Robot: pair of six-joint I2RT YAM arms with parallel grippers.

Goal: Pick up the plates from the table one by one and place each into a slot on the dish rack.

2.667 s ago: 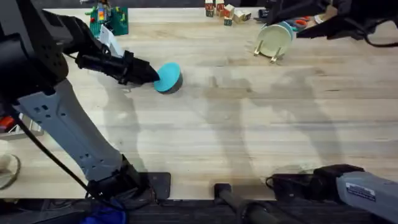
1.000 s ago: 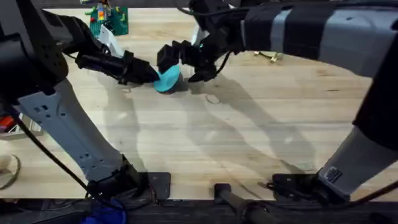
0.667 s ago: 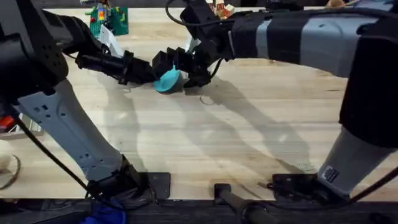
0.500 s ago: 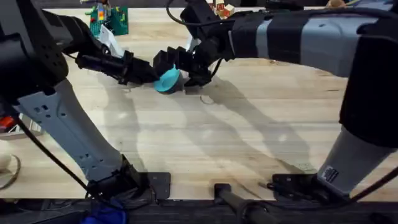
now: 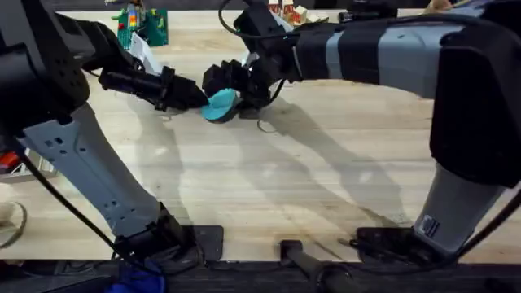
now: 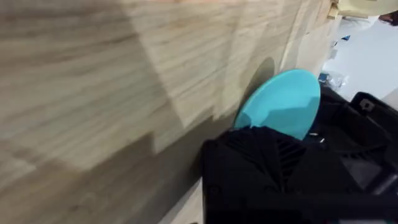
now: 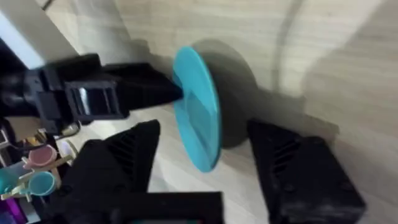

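Left gripper [image 5: 195,97]: jaws pressed onto the near edge of the cyan-blue plate [image 5: 219,105], pinching it; the plate stands tilted on its rim on the tabletop [image 5: 326,171], toward the far left of centre. In the left wrist view one black finger [image 6: 261,168] overlaps the lower part of the cyan-blue plate [image 6: 280,102], the disc rising beyond it over the pale planks. Right gripper [image 5: 236,85]: reaches across from the right side, jaws spread wide, one on each side of the plate. In the right wrist view the cyan-blue plate [image 7: 198,115] stands edge-on between the two black fingers [image 7: 292,168], clear gaps on both sides, neither pad seen to touch it; the left gripper [image 7: 149,93] meets the plate's rim from the opposite side. Background items: green building-brick baseplate [image 5: 152,24] with coloured pieces at the far left edge of the tabletop; small blocks [image 5: 286,11] at the far edge. Writing and labels: a small white label on the right arm's base [image 5: 429,227], text unreadable.
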